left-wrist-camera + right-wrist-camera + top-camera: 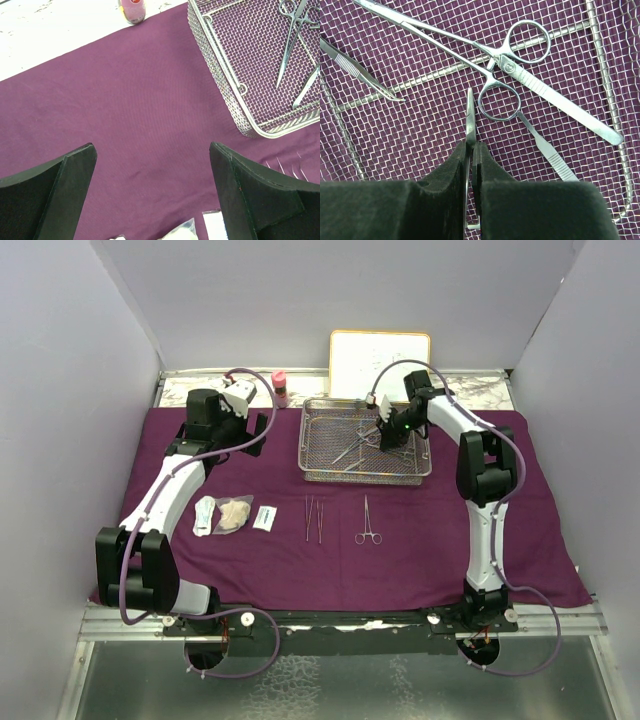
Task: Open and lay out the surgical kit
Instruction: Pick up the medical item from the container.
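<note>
The dark purple cloth wrap [420, 560] lies spread flat on the table, with the silver wire-mesh tray [365, 478] on its far middle. My right gripper [472, 146] is down inside the tray, shut on slim steel forceps [470, 115] held edge-on, their tip pointing away from me. Beside them on the mesh lie a ring-handled clamp [495, 55], two flat steel handles [560, 97] and another pair of forceps [360, 75]. My left gripper [152, 147] hangs open over bare cloth left of the tray [220, 75], holding nothing.
On the near cloth lie gauze [233, 513], small white packets [264, 518], forceps [313, 518] and a clamp [367, 522]. A pink-capped bottle [280, 388] and a framed whiteboard [380, 360] stand behind the tray. Grey walls enclose the table.
</note>
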Motion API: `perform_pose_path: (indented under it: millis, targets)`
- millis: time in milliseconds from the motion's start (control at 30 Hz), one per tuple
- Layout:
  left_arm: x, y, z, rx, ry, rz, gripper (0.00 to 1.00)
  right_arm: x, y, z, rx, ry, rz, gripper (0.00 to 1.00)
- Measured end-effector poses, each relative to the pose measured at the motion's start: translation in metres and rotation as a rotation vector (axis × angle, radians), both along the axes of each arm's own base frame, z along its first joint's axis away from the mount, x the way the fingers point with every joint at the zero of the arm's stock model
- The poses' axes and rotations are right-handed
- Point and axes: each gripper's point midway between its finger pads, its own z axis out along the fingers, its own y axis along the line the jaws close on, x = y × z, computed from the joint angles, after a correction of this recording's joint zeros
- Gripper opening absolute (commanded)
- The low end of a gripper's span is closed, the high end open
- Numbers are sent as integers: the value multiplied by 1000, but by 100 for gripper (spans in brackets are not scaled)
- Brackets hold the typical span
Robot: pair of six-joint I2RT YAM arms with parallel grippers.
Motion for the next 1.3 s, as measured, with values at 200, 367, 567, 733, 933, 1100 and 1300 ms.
perform_pose_path:
  millis: [200,367,567,733,933,1100,1300]
  targets:
    - [0,-1,3,-4,-9,-5,99,-2,0,1,7,19,-29,1]
    - [0,-1,3,-4,-9,-4,99,-6,0,3,7,34,-39,1]
    - [0,-1,3,-6,-10,-8,99,-11,-2,4,0,52,-36,1]
    - [1,-2,4,-8,-13,-9,99,-10,-2,9,-4,47,-25,1]
    - [0,-2,2,-8,-11,-10,99,-13,-3,9,-7,56,-20,1]
    - [0,-2,2,-8,-12,-10,99,-17,-3,9,-7,66,-26,1]
    - [0,-2,2,-8,-13,-11,99,-14,-1,12,6,67,-54,1]
